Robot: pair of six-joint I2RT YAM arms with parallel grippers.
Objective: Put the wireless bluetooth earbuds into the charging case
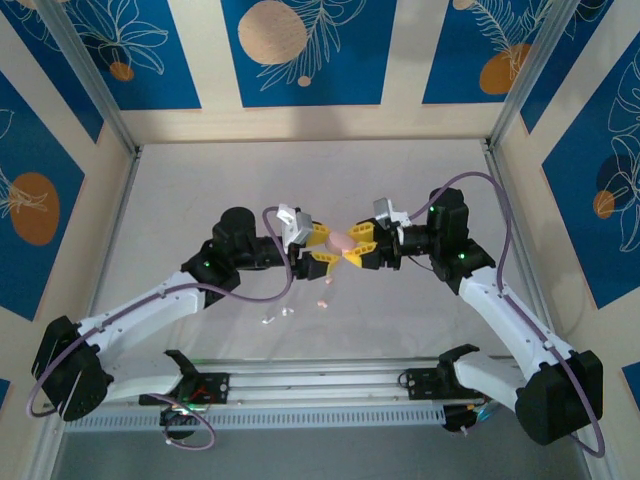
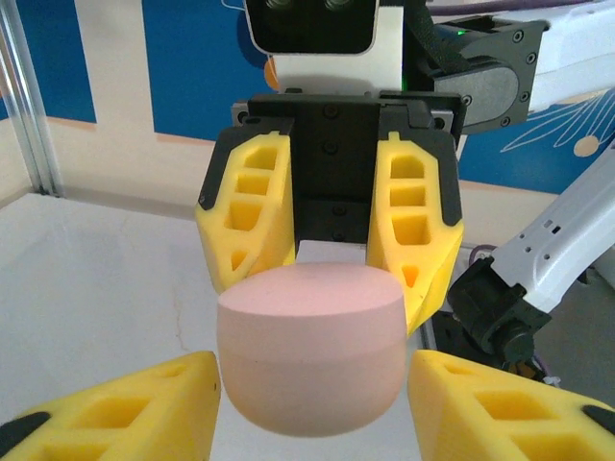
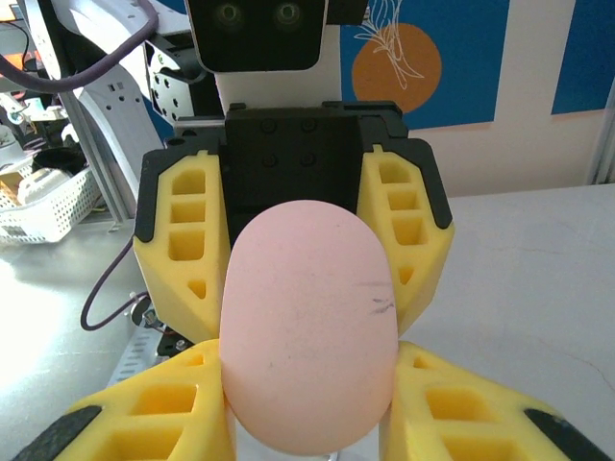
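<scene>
While both arms reached inward over the pale table, their yellow-fingered grippers met nose to nose above its middle. The right gripper was clamped on a pink case, pebble-shaped and held clear of the table. The left gripper had its fingers on either side of the same case; whether they pressed it was unclear. A few tiny earbuds, pinkish and whitish specks, lay loose on the table, nearer the arms' bases than the case.
</scene>
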